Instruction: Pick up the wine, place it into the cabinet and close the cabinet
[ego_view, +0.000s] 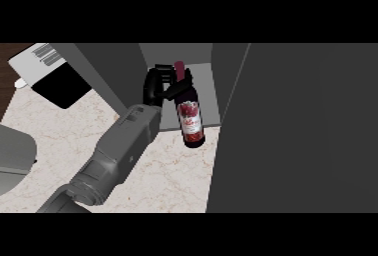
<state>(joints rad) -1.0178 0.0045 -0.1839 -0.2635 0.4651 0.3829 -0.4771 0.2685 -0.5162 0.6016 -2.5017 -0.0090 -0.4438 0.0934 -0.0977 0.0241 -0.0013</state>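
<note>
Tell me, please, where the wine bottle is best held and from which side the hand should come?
By the neck and shoulder, from the view's left. The wine bottle hangs with its neck toward the cabinet, its labelled body bare. The hand is curled round the neck from that side; the cabinet door blocks the right.

cabinet opening (177, 55): narrow | blockers: open door (295, 125) right, wall (111, 70) left

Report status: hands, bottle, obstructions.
Left hand curled round dark glass wine bottle, red cap pointing into open grey cabinet. Right hand not in view. Cabinet door open; nothing blocking.
</note>
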